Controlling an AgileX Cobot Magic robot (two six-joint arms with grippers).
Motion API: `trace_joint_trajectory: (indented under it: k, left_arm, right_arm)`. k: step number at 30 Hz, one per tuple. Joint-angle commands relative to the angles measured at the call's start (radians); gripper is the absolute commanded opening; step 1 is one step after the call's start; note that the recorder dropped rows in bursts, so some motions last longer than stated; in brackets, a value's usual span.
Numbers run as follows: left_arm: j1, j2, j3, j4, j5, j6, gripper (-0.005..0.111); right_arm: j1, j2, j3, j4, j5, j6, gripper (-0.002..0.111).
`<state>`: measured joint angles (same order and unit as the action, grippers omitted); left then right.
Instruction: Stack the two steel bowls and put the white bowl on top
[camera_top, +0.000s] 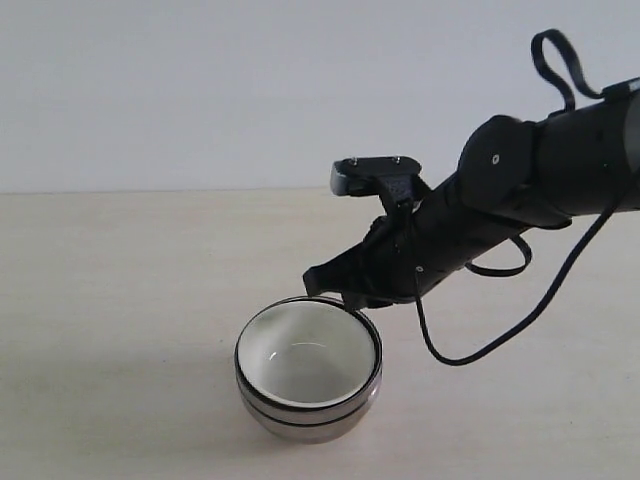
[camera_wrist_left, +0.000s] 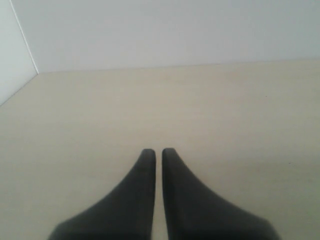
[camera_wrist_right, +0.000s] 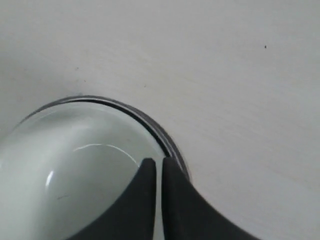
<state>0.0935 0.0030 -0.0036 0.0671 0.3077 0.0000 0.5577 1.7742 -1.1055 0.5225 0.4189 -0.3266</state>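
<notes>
The two steel bowls (camera_top: 304, 418) sit nested on the table, and the white bowl (camera_top: 305, 352) rests inside the upper one. In the right wrist view the white bowl (camera_wrist_right: 70, 175) fills the near side, ringed by the steel rims (camera_wrist_right: 150, 123). My right gripper (camera_top: 328, 287) hovers just above the stack's far right rim. Its fingers are shut, with only a thin slit between them, and nothing is held (camera_wrist_right: 159, 161). My left gripper (camera_wrist_left: 158, 151) is shut over bare tabletop and does not appear in the exterior view.
The pale wooden table (camera_top: 120, 300) runs back to a plain white wall. A black cable (camera_top: 470, 358) loops down from the right arm, hanging low to the right of the stack.
</notes>
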Motion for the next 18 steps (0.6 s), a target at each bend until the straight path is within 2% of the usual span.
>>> trace_joint_trajectory:
  k: [1, 4, 9, 18]
  left_arm:
    - [0.004, -0.003, 0.004, -0.005, 0.000, -0.008, 0.004]
    - [0.004, -0.003, 0.004, -0.005, 0.000, -0.008, 0.004]
    - [0.004, -0.003, 0.004, -0.005, 0.000, -0.008, 0.004]
    - [0.004, -0.003, 0.004, -0.005, 0.000, -0.008, 0.004]
  right_arm:
    - [0.026, -0.089, -0.006, 0.017, 0.032, -0.008, 0.000]
    - [0.132, -0.098, -0.006, 0.021, 0.018, -0.024, 0.000]
    - [0.265, -0.047, -0.006, 0.027, -0.114, -0.020, 0.000]
    - [0.288, 0.054, -0.006, 0.031, -0.161, -0.013, 0.000]
